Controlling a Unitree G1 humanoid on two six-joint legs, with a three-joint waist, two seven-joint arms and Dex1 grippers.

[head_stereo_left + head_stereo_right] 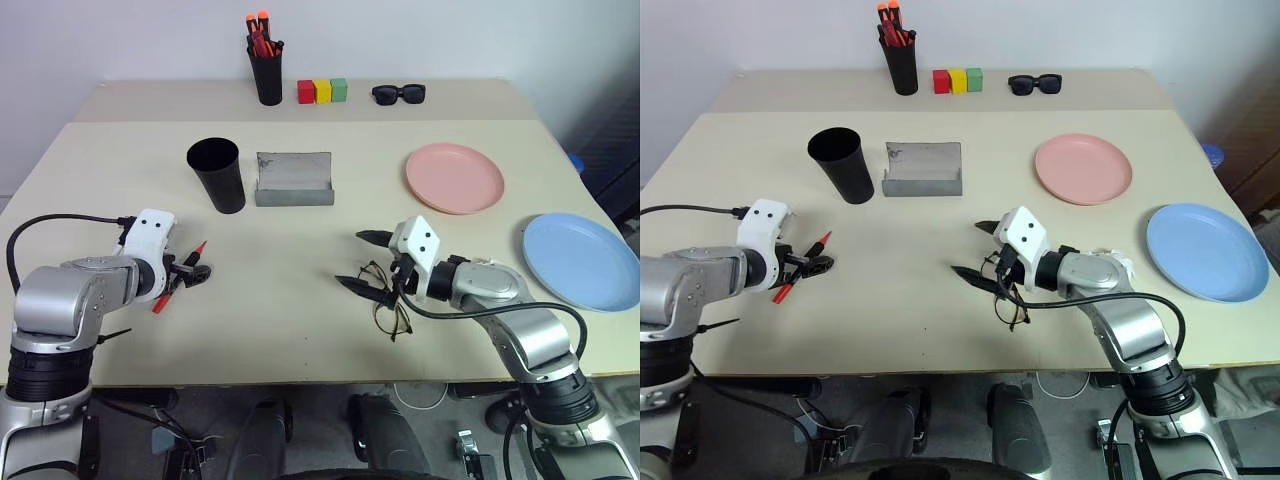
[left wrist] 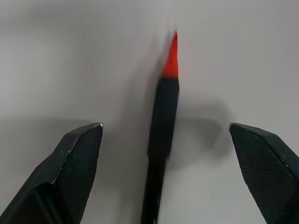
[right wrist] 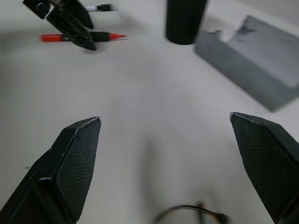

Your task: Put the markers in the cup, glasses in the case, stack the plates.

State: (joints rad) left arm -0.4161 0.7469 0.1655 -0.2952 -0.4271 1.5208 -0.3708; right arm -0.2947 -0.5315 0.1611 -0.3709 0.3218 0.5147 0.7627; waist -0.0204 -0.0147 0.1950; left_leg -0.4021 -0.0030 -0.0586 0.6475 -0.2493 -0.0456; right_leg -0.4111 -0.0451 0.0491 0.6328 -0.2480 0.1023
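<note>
Left wrist view: left gripper (image 2: 166, 154) spread wide, straddling the slim red-and-black marker (image 2: 163, 116) lying on the beige table (image 1: 280, 330).
Right gripper (image 1: 368, 262): wide apart, over the thin wire-frame glasses (image 1: 390, 310).
Grey hinged case (image 1: 294, 180): open beside the tall black cup (image 1: 217, 174).

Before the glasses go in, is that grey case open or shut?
Open: the grey glasses case sits with its lid raised behind a shallow tray, its inside facing the robot.

Left gripper (image 1: 818, 262) fingers spread over red marker (image 1: 800, 270); right gripper (image 1: 978, 250) spread above glasses (image 1: 1008, 300).
</note>
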